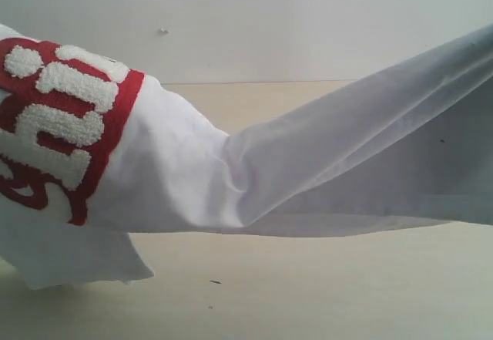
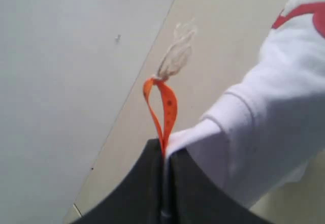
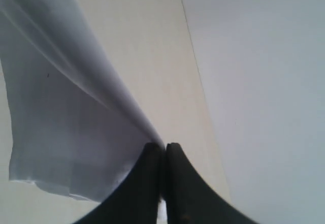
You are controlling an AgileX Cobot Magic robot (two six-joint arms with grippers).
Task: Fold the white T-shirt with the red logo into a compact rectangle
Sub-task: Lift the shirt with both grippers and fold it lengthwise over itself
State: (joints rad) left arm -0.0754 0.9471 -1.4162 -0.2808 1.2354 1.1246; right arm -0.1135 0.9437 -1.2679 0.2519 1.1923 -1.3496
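The white T-shirt (image 1: 254,178) hangs stretched above the table across the whole exterior view, lifted at both ends. Its red logo (image 1: 65,116) with puffy white letters wraps the left part, close to the camera. Neither gripper shows in the exterior view. In the left wrist view my left gripper (image 2: 166,153) is shut on the shirt's edge (image 2: 264,117), pinching white cloth together with the orange neck tag (image 2: 165,107); a frayed thread tuft (image 2: 177,54) sticks out of the tag. In the right wrist view my right gripper (image 3: 163,150) is shut on a thin edge of the shirt (image 3: 66,127), which drapes away from it.
The pale wooden table (image 1: 308,294) lies under the cloth, with a white wall (image 1: 308,24) behind it. A loose lower flap of the shirt (image 1: 69,259) hangs above the table at front left.
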